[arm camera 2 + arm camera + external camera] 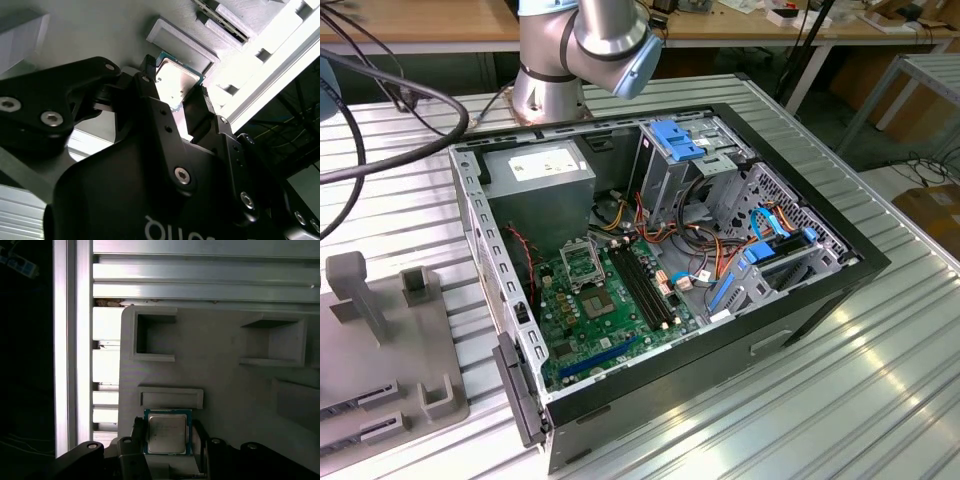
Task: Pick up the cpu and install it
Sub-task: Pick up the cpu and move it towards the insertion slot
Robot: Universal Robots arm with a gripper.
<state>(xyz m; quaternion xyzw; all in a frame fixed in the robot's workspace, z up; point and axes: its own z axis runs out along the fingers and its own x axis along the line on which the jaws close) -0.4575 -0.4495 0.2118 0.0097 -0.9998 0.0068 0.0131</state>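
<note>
1. Nearest the lens in both wrist views, one black gripper (168, 426) is seen. Its two fingers (138, 432) are set against opposite edges of the cpu, so the chip is clamped between them.
2. One cpu (167, 436) is counted, a flat square chip with a silvery top and a thin green rim. It is held low over the grey tray (225, 390); whether it touches the tray cannot be told.
3. Just beyond the cpu, one raised bar (171, 397) is seen on the tray. Two open-sided pockets (152, 335) are seen farther off.
4. In the exterior view, one open computer case (670, 400) is seen lying on its side in the middle of the ribbed metal table (840, 400).
5. Inside the case, one green motherboard (595, 320) is found. One square socket frame (582, 265) is mounted on its far part.
6. One grey power supply box (545, 170) with a white label is fitted in the case's far corner, towards the exterior view's left.
7. The grey tray is placed on the table at the exterior view's left, beside the case. Three upright blocks (355, 290) are counted on it there.
8. One robot arm (585, 40) is mounted at the far side of the table, behind the case.
</note>
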